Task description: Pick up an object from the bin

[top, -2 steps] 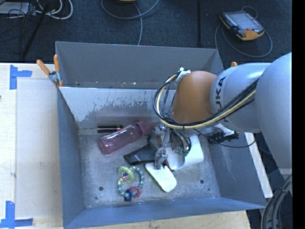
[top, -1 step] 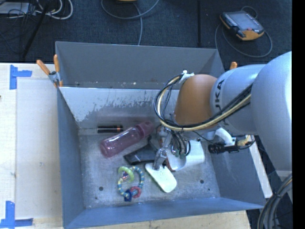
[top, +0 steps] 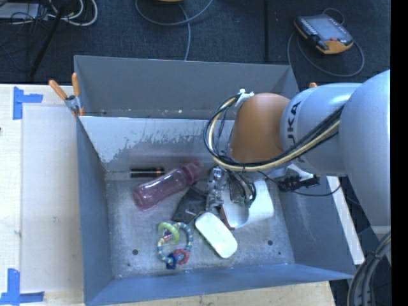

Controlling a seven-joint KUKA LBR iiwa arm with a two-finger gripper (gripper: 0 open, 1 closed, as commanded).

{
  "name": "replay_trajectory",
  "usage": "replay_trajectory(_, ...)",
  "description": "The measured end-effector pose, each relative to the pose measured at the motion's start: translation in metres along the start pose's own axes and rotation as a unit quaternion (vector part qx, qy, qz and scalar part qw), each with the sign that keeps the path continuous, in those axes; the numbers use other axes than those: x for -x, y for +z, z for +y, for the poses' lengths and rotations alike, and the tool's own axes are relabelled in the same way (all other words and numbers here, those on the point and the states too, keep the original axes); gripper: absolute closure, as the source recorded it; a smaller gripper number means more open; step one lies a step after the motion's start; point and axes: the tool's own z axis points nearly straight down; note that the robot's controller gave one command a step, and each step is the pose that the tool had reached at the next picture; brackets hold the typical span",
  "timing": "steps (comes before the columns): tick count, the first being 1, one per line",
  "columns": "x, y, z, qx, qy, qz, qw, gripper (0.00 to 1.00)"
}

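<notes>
Where the arm [top: 357, 132] comes in from your right, its smooth white shell carries the readable letters "UKA", and a glossy rounded orange cover [top: 258, 126] sits at the wrist with black and yellow cables [top: 211, 139] looping around it. Below that, your gripper [top: 217, 199] is down near the middle of the floor of the grey metal bin [top: 95, 234], which is scuffed and speckled. Wires and the wrist crowd the tip, so you cannot tell whether the jaws are spread or pressed together. The gripper stands over a dark grey piece [top: 190, 203], flat and angular, which lies at mid-floor. A translucent pink bottle [top: 162, 187] of plastic lies on its side, its narrower end touching that piece from the left. Behind the bottle, near the back wall, lies a slim black marker [top: 146, 171]. Just to the gripper's right a white cup [top: 258, 206] with a smooth rounded wall is tipped over, its mouth toward the gripper. In front, a white oblong block [top: 217, 234] with rounded corners lies slantwise, close under the gripper. Left of the block lies a ring toy [top: 173, 242] of green, yellow, blue and red links.
</notes>
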Motion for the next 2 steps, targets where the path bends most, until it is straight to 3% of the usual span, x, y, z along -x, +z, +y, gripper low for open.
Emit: replay_trajectory(2,-0.0019,-0.0062,-0.0004,-0.001,0.000,0.0038,1.0000,1.00)
